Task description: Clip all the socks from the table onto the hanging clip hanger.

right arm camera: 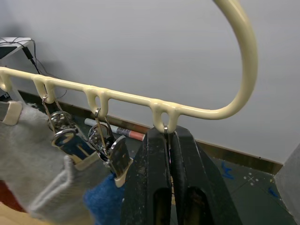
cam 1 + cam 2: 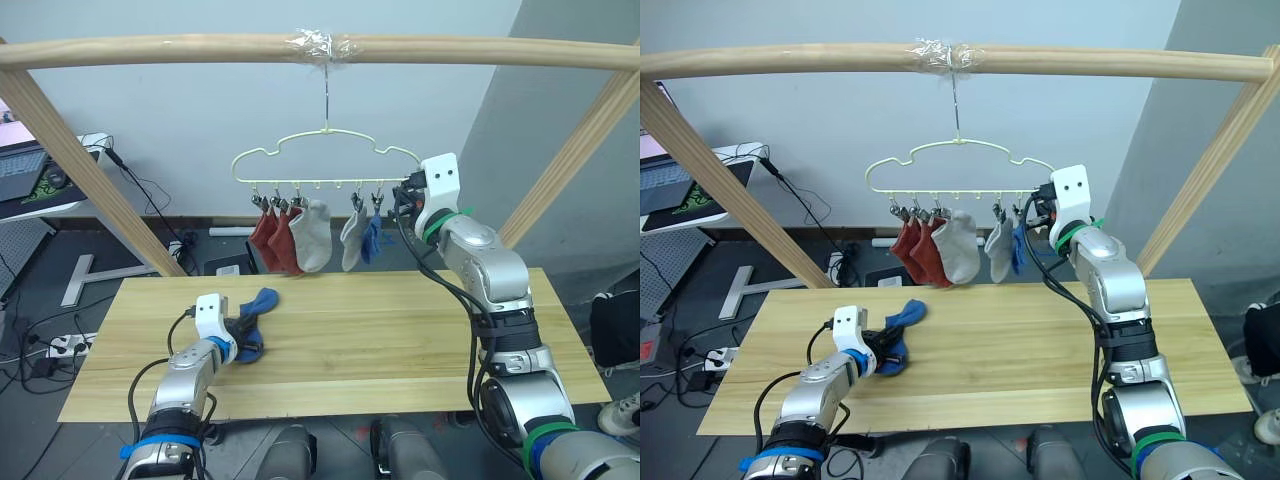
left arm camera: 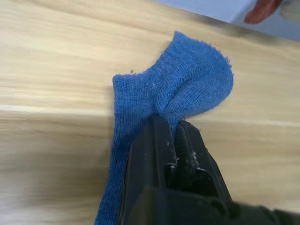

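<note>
- while five socks hang clipped along the clip hanger [image 2: 325, 160], the last blue sock [image 3: 178, 98] lies on the table [image 2: 400, 340].
- the left gripper [image 3: 174, 126] is pinched tight on that sock's fabric.
- the right gripper [image 1: 168, 136] is clamped on the end clip [image 1: 166, 127] under the hanger's right end.

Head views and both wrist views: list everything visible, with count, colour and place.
Ankle socks: two brick red, two light grey, one blue, clipped on hanger.
Blue sock: one, on table.
Pale-yellow wire clip hanger: one, hooked on pole.
Light wooden plank table: one, below hanger.
Round wooden pole frame: one, over table.
Laptop: one, far left.
Left gripper: shut on table sock.
Right gripper: shut at hanger's last clip.
</note>
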Controlling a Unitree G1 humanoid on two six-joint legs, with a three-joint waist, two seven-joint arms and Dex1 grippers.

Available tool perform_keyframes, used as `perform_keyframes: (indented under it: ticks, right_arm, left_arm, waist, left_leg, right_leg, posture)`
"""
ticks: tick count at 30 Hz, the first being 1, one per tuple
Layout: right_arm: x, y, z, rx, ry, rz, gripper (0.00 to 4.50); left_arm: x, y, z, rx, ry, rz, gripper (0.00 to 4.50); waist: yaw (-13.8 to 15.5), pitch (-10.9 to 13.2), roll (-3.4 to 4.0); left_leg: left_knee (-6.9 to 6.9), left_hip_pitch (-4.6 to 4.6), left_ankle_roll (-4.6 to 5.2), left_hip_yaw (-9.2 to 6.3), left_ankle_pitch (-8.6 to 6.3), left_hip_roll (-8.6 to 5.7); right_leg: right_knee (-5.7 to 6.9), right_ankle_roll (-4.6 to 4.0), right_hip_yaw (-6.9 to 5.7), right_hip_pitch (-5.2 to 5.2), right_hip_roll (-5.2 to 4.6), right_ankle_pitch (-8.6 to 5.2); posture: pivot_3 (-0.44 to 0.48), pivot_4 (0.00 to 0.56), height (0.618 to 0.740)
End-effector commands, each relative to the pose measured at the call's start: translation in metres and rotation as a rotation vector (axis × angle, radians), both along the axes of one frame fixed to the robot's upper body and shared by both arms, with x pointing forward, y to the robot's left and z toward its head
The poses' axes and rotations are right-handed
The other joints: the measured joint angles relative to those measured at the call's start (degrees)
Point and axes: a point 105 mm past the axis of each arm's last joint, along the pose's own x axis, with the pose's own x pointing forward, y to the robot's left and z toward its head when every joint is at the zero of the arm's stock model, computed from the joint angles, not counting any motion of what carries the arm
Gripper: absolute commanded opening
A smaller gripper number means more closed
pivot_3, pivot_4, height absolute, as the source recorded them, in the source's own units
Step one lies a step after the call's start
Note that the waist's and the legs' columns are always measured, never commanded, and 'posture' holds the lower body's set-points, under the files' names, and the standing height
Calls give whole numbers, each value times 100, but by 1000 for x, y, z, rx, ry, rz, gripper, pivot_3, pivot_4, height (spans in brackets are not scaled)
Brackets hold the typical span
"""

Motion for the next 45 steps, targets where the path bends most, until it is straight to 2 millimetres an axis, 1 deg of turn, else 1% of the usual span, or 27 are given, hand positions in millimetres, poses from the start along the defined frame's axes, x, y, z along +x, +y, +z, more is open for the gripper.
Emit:
perform_keyframes:
  ticks: [1, 3, 4, 5, 6, 7, 8, 10, 11, 15, 18, 22, 36, 45]
  right_arm:
    - [-4, -4, 18, 55, 26, 27, 0]
    - [-5, -5, 18, 88, 81, 35, 0]
    - [-7, -5, 17, 117, 117, 38, 0]
    - [-8, -5, 17, 137, 143, 41, 0]
    - [-9, -5, 17, 149, 159, 42, 0]
    - [-10, -4, 17, 186, 193, 45, 0]
    - [-12, -2, 16, 259, 250, 47, 0]
    - [-15, 2, 16, 348, 329, 58, 0]
    - [-17, 4, 16, 366, 348, 60, 0]
    - [-21, 7, 21, 389, 380, 68, 0]
    - [-23, 8, 23, 395, 389, 71, 0]
    - [-24, 7, 25, 404, 397, 70, 0]
    - [-25, 3, 22, 434, 434, 52, 0]
    - [-27, 7, 24, 467, 459, 75, 0]
  left_arm:
    - [-1, -35, 16, -35, -55, -108, 14]
    - [-1, -55, 31, -62, -106, -166, 14]
    - [-2, -69, 40, -81, -139, -212, 14]
    - [-3, -78, 46, -94, -160, -244, 14]
    - [-4, -83, 50, -100, -170, -260, 14]
    - [-5, -94, 58, -110, -202, -308, 14]
    - [-4, -109, 75, -146, -260, -353, 14]
    - [-3, -133, 101, -187, -354, -429, 14]
    - [-4, -140, 109, -193, -383, -453, 14]
    - [-8, -161, 127, -209, -431, -532, 14]
    - [-8, -165, 131, -215, -436, -538, 14]
    - [0, -164, 137, -241, -460, -490, 14]
    - [2, -167, 142, -285, -482, -458, 14]
    - [5, -170, 144, -293, -486, -453, 14]
  waist:
    - [2, 0, 0]
    - [8, 0, -1]
    - [8, 0, -1]
    - [8, 0, -1]
    - [7, 0, 0]
    - [1, 0, -1]
    - [-3, 0, 0]
    - [-4, 0, 0]
    - [2, 0, 0]
    - [-8, 0, 0]
    - [-14, 0, 1]
    - [-21, 0, 1]
    - [-31, 0, 1]
    - [-32, 0, 1]
  left_leg:
    - [1, -4, 0, -4, 0, 0]
    - [3, -11, 0, -9, 0, 0]
    - [5, -16, 0, -17, 0, 1]
    - [5, -19, 0, -22, 0, 1]
    - [3, -21, 0, -24, 0, 1]
    - [2, -21, 0, -25, 0, 2]
    - [2, -21, 0, -26, 0, 3]
    - [1, -23, 0, -24, 0, 2]
    - [2, -26, 0, -24, 0, 2]
    - [4, -29, 0, -13, 0, -1]
    - [2, -29, 0, -3, 0, -1]
    - [3, -29, 1, 4, 0, -1]
    - [5, -28, 2, 17, 0, -2]
    - [5, -29, 2, 15, 0, -2]
  right_leg:
    - [-2, 0, 0, 0, -1, 0]
    - [-3, -1, 0, -3, -3, 0]
    - [-5, -1, 1, -4, -3, 1]
    - [-4, -1, -1, -5, -2, 1]
    - [-4, -2, -1, -7, -2, 1]
    - [-3, -2, -2, -8, -2, 1]
    - [-3, -2, -2, -8, -1, 1]
    - [-3, -2, 0, -9, -1, 1]
    - [-4, -2, -1, -9, -1, 1]
    - [-7, -2, 0, -9, -1, 1]
    - [-5, -2, -3, -11, 0, 1]
    - [-5, -2, -8, -11, 3, 0]
    - [-5, -1, -11, -10, 7, 0]
    - [-4, -1, -13, -10, 9, 0]
  posture:
    - [6, 188, 740]
    - [3, 181, 740]
    - [3, 181, 740]
    - [3, 181, 740]
    - [2, 179, 740]
    - [2, 179, 740]
    - [2, 179, 740]
    - [-3, 174, 740]
    - [-3, 174, 740]
    - [-10, 172, 740]
    - [-10, 172, 740]
    - [-16, 172, 740]
    - [-27, 185, 740]
    - [-29, 190, 740]
